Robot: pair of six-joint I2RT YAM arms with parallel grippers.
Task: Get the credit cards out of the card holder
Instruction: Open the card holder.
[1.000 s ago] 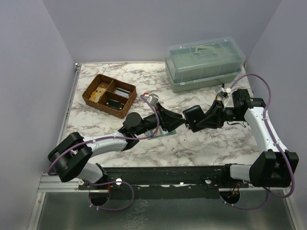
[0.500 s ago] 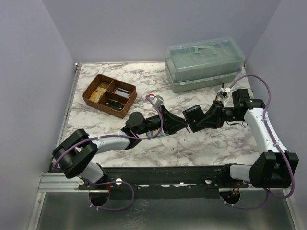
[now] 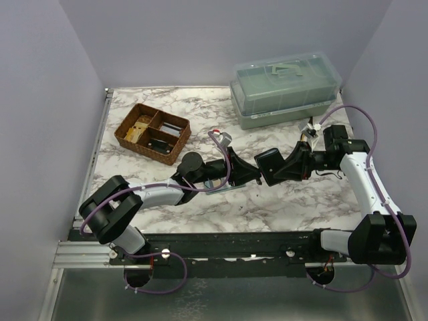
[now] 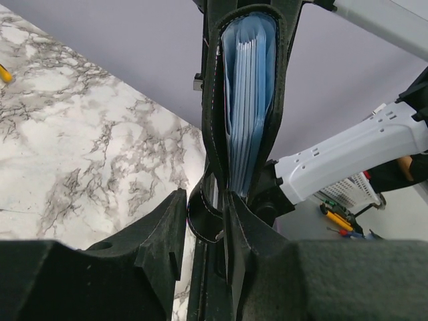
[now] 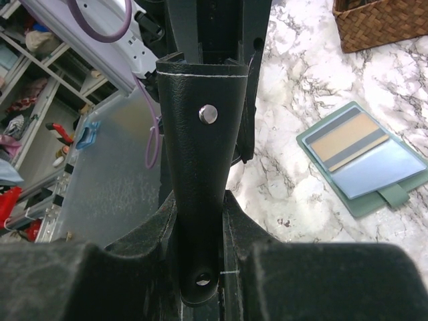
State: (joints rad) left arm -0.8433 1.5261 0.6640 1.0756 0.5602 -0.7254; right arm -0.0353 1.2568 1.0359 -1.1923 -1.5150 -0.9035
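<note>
Top view: right end effector (image 3: 279, 167) has the card holder (image 3: 269, 162) up off the tabletop (image 3: 294, 200), mid-scene. Left end effector (image 3: 246, 174) comes in from the left, tip right at the holder's near side. Green wallet (image 3: 224, 188) lies flat under the left arm. Wicker tray (image 3: 152, 132) is back left, clear lidded bin (image 3: 286, 85) back right.

Left wrist: looking into the holder (image 4: 212, 120), gaping at its open edge. Credit cards (image 4: 249, 100) are stacked inside, pale blue, edges fanned slightly. Left end effector (image 4: 204, 224) straddles the holder's lower end, with one finger (image 4: 157, 244) apart from it and the other hard against its wall. Can't tell if it's actually pinching anything.

Right wrist: right end effector (image 5: 197, 224) is clenched on the holder (image 5: 200, 154), which stands upright between the fingers (image 5: 144, 237) with its snap stud facing the camera. Green wallet (image 5: 364, 164) is open on the marble to the right, tray corner (image 5: 381, 23) beyond.
</note>
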